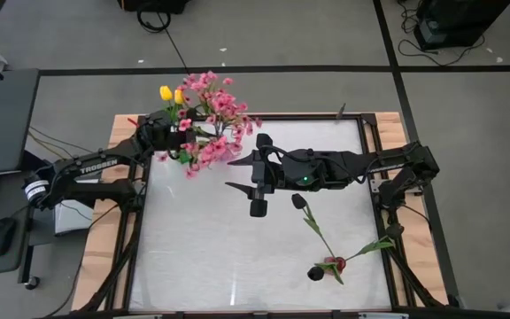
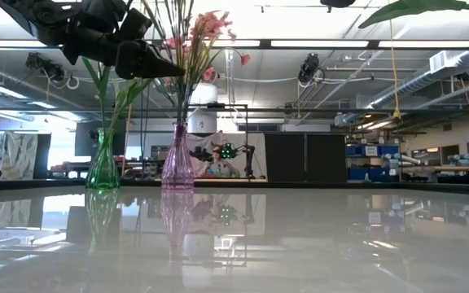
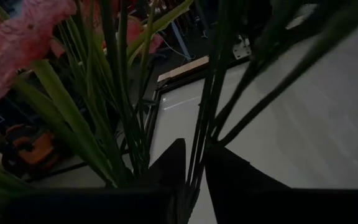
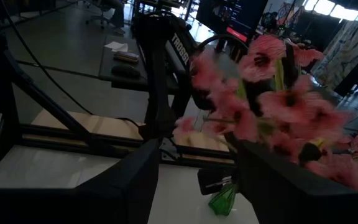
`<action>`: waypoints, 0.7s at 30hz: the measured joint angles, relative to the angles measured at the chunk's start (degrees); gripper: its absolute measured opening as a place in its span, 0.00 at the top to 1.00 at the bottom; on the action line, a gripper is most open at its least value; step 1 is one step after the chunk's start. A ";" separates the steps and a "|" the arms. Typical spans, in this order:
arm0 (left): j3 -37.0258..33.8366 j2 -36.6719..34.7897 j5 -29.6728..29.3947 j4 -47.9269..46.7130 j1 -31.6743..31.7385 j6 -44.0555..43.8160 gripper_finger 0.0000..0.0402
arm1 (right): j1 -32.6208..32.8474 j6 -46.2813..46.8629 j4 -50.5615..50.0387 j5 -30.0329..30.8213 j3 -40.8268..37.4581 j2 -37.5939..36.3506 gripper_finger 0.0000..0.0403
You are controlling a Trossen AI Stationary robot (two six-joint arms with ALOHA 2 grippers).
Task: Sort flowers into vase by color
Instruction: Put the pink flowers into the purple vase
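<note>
At the table's far left stand a green vase (image 2: 103, 163) with yellow tulips (image 1: 171, 93) and a purple vase (image 2: 177, 159) with pink blossom sprays (image 1: 212, 115). My left gripper (image 3: 196, 155) reaches level into the stems from the left, just above the vases (image 2: 165, 67), its fingers a little apart. My right gripper (image 1: 235, 175) hovers high over the table's middle, open and empty, pointing at the bouquet. Dark tulips (image 1: 299, 202) (image 1: 316, 273) stand in a red vase on the table at the near right, their stems spreading. My left gripper has a few upright green stems (image 3: 199, 140) standing in the narrow gap between its two fingers. I cannot tell whether the fingers touch them. The fingers come level from the table's left and lie across the stems, whose lower ends go down toward the vases.
The white tabletop (image 1: 202, 257) lies between the vases and the dark tulips. A wooden frame (image 1: 104, 230) runs round the table. A desk with a mouse (image 1: 2, 236) stands at the left. A green leaf (image 2: 405, 8) shows at the low view's top right.
</note>
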 joint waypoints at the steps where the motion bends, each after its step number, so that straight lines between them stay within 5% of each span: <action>1: 0.00 0.00 0.00 0.00 0.00 -0.06 0.83 | 0.01 0.00 0.00 -0.01 0.00 0.00 0.44; 21: 0.00 -0.04 -3.24 0.10 -0.02 -5.01 0.82 | -0.01 0.00 0.00 0.00 -0.01 0.00 0.44</action>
